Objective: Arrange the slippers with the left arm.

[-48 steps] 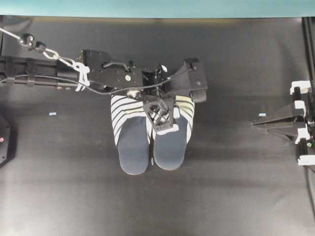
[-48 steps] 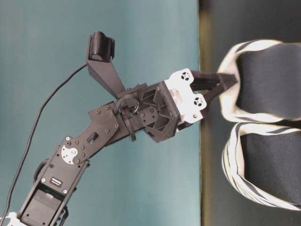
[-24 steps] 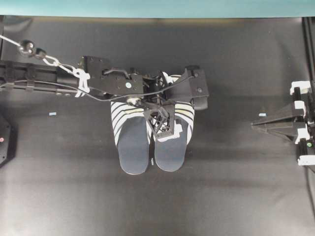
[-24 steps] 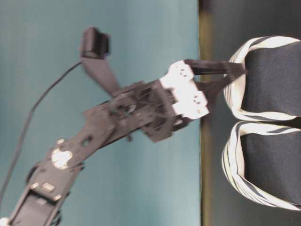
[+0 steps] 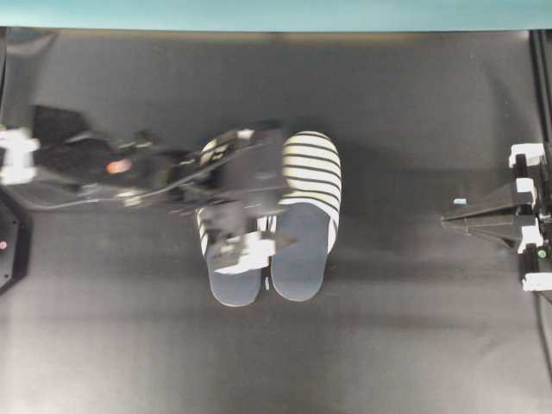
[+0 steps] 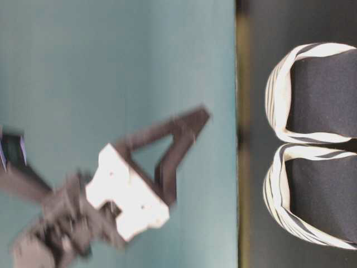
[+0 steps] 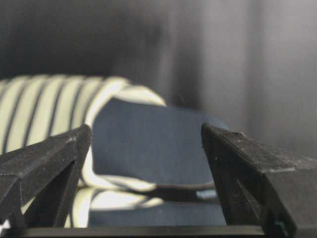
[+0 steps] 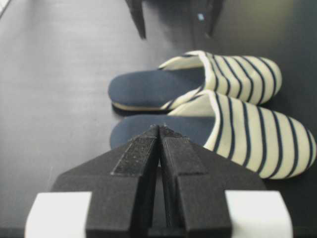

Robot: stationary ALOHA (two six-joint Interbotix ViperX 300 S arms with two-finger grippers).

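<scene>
Slippers (image 5: 297, 224) sit side by side mid-mat (image 5: 414, 328), touching along inner edges, striped toes toward the teal wall (image 5: 276, 13), navy insoles facing up. L gripper (image 7: 146, 168) is blurred in the overhead view, above the left-hand slipper; jaws spread wide, nothing btwn them, clear of the slippers. R gripper (image 8: 159, 130) is parked at the right edge, fingers pressed together, empty, pointing at the pair.

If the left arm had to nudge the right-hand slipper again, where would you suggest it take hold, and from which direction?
I would grip the striped toe cap's open edge on the right-hand slipper, coming from above with one finger slipped under the cap. That raised band stands off the flat insole, giving something to pinch. The left gripper is open, blurred above the other slipper, which lies alongside.
</scene>
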